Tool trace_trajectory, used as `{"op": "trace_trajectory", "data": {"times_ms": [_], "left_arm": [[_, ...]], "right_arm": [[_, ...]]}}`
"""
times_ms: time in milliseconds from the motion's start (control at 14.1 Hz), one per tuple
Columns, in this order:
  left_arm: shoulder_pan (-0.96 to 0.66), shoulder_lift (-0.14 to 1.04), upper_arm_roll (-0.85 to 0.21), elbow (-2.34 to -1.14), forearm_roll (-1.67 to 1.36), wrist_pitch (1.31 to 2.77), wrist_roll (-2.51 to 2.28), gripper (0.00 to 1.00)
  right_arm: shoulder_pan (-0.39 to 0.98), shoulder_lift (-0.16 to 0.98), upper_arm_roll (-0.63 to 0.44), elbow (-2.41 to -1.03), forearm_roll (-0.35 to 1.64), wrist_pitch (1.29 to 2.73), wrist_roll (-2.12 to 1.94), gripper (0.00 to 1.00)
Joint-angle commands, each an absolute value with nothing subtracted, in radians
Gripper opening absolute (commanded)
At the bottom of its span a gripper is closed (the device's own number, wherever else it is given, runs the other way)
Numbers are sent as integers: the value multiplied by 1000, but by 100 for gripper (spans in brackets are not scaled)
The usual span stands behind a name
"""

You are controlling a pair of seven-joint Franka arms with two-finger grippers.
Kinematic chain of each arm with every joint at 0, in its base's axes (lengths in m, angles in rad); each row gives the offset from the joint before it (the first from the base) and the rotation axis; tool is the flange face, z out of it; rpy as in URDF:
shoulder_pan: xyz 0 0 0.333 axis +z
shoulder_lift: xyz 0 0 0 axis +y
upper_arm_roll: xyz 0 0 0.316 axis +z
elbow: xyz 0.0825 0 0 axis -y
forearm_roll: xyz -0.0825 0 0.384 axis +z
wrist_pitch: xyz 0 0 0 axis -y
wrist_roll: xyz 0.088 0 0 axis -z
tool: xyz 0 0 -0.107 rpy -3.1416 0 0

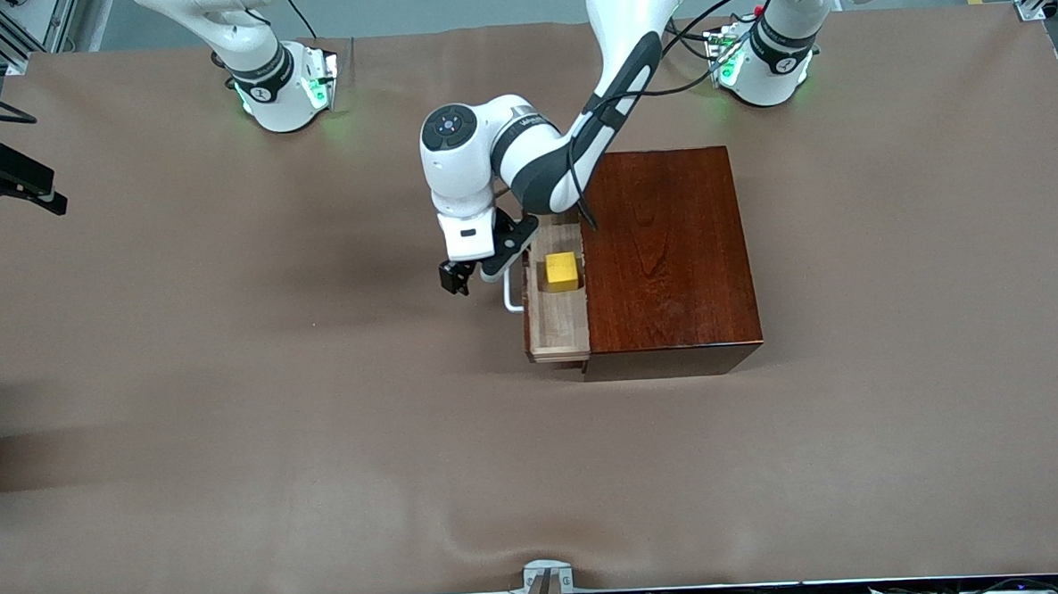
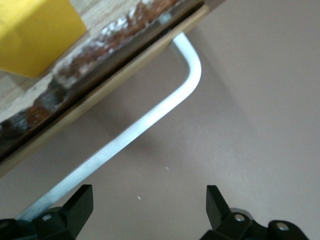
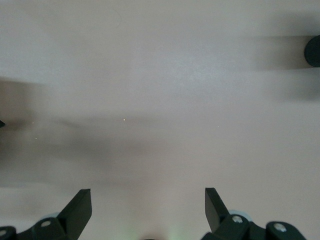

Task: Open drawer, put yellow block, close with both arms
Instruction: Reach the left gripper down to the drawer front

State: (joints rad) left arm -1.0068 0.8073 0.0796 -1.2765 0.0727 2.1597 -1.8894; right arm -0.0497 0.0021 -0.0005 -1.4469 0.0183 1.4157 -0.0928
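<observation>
A: What does the left wrist view show?

B: The left gripper (image 2: 149,202) hangs over the bare bench (image 2: 250,125), its jaws wide apart. The white handle (image 2: 145,125) runs just beside one finger (image 2: 80,205).

A: And the drawer (image 2: 75,100)?

B: It is open, and the yellow block (image 2: 35,35) lies in it.

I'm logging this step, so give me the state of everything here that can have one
drawer: pulled partly open, handle free
yellow block: resting in the drawer, not held
left end effector: open, empty, beside the handle
right end effector: open, empty, waiting over bare table
</observation>
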Motion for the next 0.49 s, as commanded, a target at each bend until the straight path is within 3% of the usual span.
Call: {"op": "trace_trajectory", "data": {"times_ms": [0, 424], "left_arm": [[-1002, 782, 106, -1284, 107, 2082, -1899, 100], [-1002, 761, 135, -1287, 123, 1901, -1963, 100]], "right_arm": [[-74, -11, 12, -1451, 35, 1408, -84, 100], [-75, -11, 11, -1451, 35, 1408, -84, 100]]}}
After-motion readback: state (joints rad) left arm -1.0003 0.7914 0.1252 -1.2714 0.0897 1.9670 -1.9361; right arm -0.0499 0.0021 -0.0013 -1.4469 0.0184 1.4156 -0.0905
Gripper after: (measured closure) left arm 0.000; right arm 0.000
